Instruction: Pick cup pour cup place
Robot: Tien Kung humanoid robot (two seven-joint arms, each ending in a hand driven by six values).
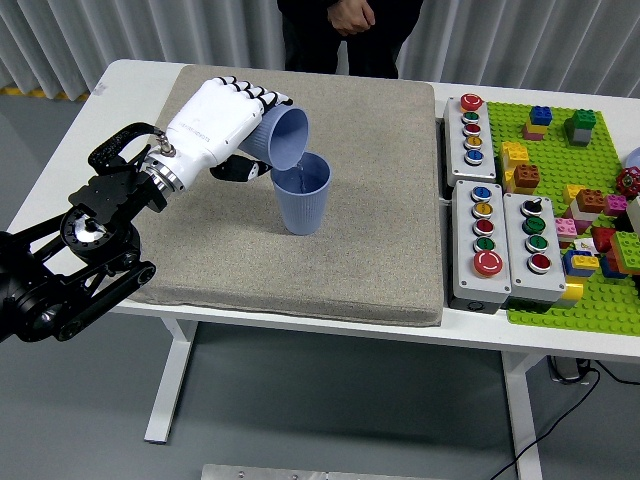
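White table (pixel 120 90) under a grey felt mat (pixel 370 240), pale curtains behind, a dark-clothed person (pixel 345 30) at the far edge. Left hand (pixel 215 125), white-shelled, fingers wrapped round a tipped blue ribbed cup (pixel 283 137), its lip over an upright blue cup (pixel 303 195) mid-mat. Button boxes (pixel 500 245) and green brick baseplate (pixel 590 180) sit well right.

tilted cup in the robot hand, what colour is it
Pale blue ribbed plastic cup, the head view.
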